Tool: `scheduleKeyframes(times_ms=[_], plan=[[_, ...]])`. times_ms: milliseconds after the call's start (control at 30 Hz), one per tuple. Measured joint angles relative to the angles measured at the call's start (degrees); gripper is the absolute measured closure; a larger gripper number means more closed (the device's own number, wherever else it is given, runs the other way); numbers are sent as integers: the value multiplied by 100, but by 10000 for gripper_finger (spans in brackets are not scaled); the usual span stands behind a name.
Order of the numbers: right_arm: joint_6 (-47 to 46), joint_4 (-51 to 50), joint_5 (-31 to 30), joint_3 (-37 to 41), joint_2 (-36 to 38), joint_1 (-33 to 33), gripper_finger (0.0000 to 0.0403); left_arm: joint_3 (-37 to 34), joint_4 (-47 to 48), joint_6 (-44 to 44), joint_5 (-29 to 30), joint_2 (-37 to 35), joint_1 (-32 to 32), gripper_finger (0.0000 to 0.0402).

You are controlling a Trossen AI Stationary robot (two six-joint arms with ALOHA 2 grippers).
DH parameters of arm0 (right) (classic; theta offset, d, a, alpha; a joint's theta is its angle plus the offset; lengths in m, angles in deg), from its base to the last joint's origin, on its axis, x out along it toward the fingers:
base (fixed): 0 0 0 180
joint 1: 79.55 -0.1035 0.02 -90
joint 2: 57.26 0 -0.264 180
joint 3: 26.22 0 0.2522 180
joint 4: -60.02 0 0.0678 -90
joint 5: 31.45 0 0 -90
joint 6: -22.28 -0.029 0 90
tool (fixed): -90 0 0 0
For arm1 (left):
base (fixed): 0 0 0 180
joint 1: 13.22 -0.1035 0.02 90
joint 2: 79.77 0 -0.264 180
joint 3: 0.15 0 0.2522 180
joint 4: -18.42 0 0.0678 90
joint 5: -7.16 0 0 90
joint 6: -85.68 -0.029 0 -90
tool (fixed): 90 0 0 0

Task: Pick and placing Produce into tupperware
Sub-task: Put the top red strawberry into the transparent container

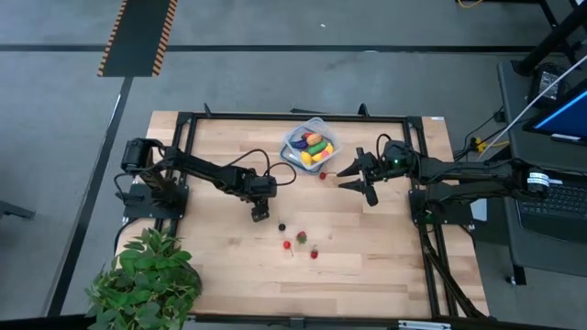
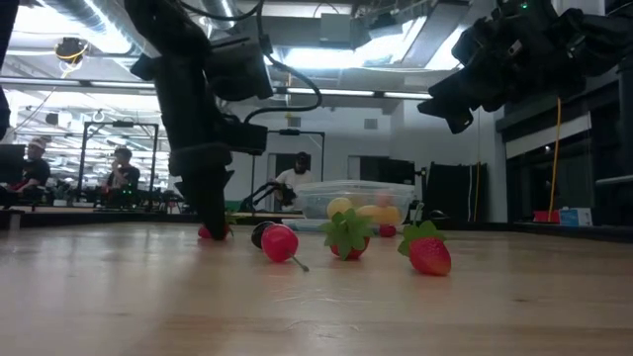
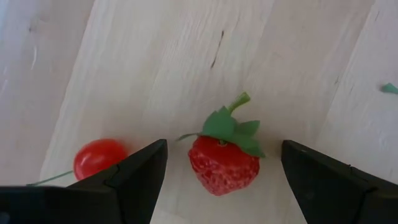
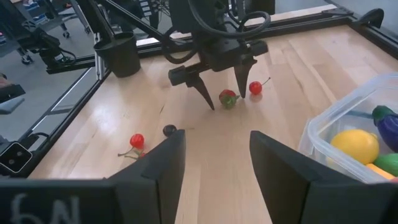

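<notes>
A red toy strawberry (image 3: 222, 165) with a green leafy top lies on the wooden table. My left gripper (image 3: 224, 144) points down over it, open, with one finger on either side and apart from it; it also shows in the right wrist view (image 4: 222, 93). A red cherry (image 3: 98, 157) lies just outside one finger. My right gripper (image 1: 341, 179) hovers open and empty beside the tupperware (image 1: 310, 145), a clear container that holds a lemon (image 4: 354, 144), an eggplant (image 4: 387, 117) and other pieces.
More berries lie toward the table's near side: a dark berry (image 1: 282, 226), a cherry (image 1: 287, 245) and two strawberries (image 1: 301, 237) (image 1: 314, 253). A small red piece (image 1: 322, 175) lies by the right gripper. A potted plant (image 1: 147, 284) stands at the near left corner. People sit in the room beyond.
</notes>
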State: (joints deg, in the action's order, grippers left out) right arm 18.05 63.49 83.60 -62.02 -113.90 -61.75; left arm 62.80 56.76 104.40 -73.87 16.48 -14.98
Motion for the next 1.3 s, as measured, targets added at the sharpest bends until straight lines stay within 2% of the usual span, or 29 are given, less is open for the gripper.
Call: scheduleKeyframes(times_ms=[133,233,567,833,1100,1300], plan=[[0,0,0,0,0,0,222,0,-39,-2,53,6,-6,103],[0,0,0,0,2,0,222,0,-53,2,88,6,-6,126],[-6,2,-4,0,2,0,222,0,17,-32,111,8,-11,271],[-15,2,-9,0,2,0,222,7,117,-177,-37,2,-15,273],[-15,2,-7,0,1,0,222,4,92,-765,-147,2,-31,273],[2,-133,-9,-2,2,-1,222,39,70,-870,-807,-80,-140,273]])
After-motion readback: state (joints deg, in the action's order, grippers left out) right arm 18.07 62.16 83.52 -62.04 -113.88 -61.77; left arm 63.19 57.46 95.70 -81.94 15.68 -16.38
